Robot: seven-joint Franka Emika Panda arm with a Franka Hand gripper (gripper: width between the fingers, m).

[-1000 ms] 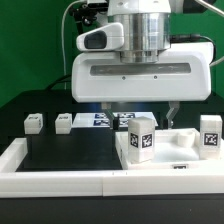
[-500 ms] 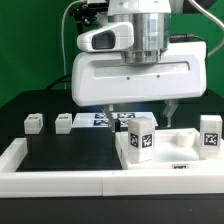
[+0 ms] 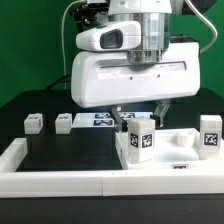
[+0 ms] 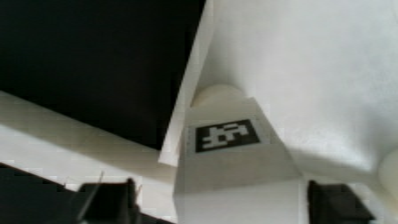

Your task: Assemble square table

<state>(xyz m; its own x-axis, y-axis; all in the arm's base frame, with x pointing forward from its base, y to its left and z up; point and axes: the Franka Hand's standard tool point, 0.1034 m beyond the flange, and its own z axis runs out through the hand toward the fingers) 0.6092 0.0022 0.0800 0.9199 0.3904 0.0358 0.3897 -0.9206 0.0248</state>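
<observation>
The gripper (image 3: pixel 142 108) is seen low over the upright block nearest the front. In the wrist view, the upright block's tag (image 4: pixel 226 133) is framed between the fingers (image 4: pixel 107 198). It is not clamped yet.

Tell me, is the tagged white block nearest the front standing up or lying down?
Standing up. In the exterior view the block is clearly taller than it is wide, with its tag facing the camera.
</observation>
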